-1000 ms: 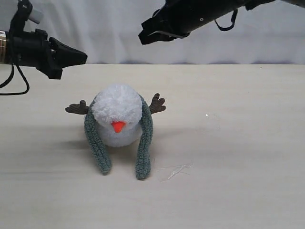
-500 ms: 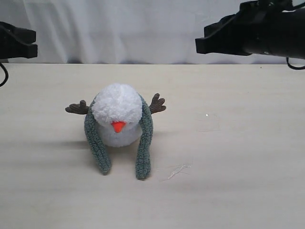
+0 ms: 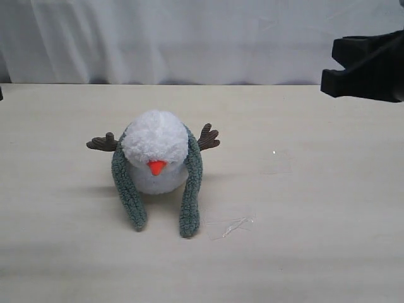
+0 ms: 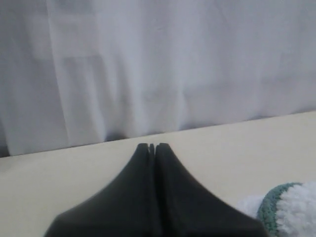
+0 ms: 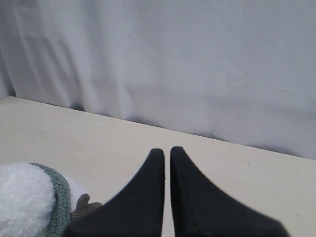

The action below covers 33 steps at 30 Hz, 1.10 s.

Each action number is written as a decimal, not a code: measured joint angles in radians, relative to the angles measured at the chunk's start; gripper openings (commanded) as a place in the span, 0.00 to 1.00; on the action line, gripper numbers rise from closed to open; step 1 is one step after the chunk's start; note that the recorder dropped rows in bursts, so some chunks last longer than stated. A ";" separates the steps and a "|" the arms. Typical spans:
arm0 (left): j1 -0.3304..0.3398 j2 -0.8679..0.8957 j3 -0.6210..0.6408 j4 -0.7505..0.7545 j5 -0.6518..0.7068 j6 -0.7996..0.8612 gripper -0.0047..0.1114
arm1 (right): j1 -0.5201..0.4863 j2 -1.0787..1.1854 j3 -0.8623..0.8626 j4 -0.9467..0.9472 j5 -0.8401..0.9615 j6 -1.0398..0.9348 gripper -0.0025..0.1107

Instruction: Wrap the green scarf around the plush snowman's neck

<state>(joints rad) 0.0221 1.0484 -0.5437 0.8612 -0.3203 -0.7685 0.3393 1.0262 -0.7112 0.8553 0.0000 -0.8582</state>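
Two grippers, both closed and empty. Left gripper (image 4: 152,145): jaws pressed tip to tip, nothing between them, raised over the table (image 3: 303,189) and facing the white backdrop (image 3: 189,38); all but outside the exterior view, at its left edge. Right gripper (image 5: 167,149): jaws drawn together with only a hairline slit left, holding nothing, hanging above the table at the right edge of the exterior view, well apart from the snowman (image 3: 156,151).

Between the two arms, left of the middle of the exterior view: snowman sitting on the table, orange nose (image 3: 156,167) towards the camera, brown twig arms (image 3: 103,143) sticking out on either side. Scarf (image 3: 191,183) draped behind the white ball and down both flanks, touching the plush all the way, passing just inside each twig arm. Both ends lying on the table in front, apart from each other, not crossed or tied; front below the nose bare of scarf. Just beside the scarf end on the view's right, a thin pale thread (image 3: 232,225) on the tabletop. Fringe of white fluff and green knit caught in both wrist views.
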 measured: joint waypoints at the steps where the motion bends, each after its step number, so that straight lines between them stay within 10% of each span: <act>1: 0.000 -0.022 0.008 -0.019 0.000 0.014 0.04 | 0.000 -0.015 0.016 0.000 0.000 0.005 0.06; 33: 0.000 -0.181 0.031 -0.054 -0.002 0.034 0.04 | 0.000 -0.282 0.045 0.005 -0.018 0.059 0.06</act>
<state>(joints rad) 0.0221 0.8679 -0.5128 0.8074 -0.3224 -0.7346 0.3393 0.7443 -0.6659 0.8598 -0.0178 -0.7994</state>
